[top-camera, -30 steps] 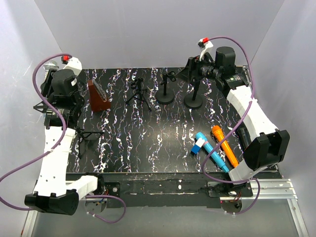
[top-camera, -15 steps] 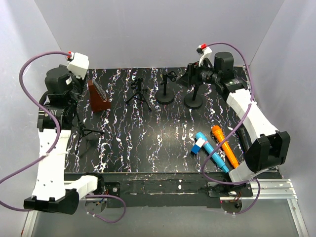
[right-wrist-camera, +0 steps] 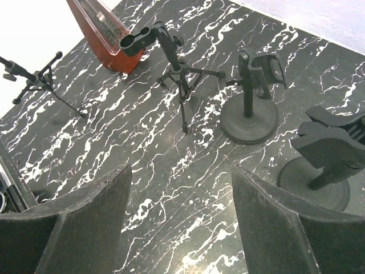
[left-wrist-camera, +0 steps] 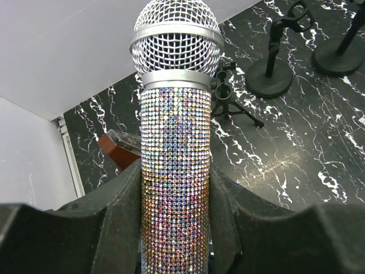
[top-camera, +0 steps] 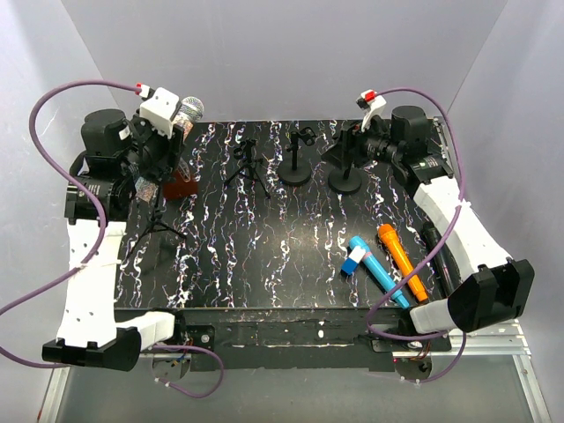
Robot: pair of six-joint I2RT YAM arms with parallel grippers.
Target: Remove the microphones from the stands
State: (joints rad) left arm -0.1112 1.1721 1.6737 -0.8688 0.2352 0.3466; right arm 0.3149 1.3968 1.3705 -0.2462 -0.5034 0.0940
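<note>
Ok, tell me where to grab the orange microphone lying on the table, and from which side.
I'd take the orange microphone from straight above, fingers across its slim handle, toward its far end. It lies flat and diagonal, and the blue microphone crowds its near end, leaving more finger room farther up.

Microphone [left-wrist-camera: 174, 171]: body covered in small faceted stones, glittering and rough; grille of open silver metal mesh with smooth satin metal bands. Fingers [left-wrist-camera: 122, 228]: matt black, finely grained. Table [right-wrist-camera: 171, 165]: glossy black with white marble-like veining, reflective. Round-base stand [right-wrist-camera: 249, 117]: matt black. Wedge [right-wrist-camera: 102, 25]: reddish-brown, glossy clear face.
</note>
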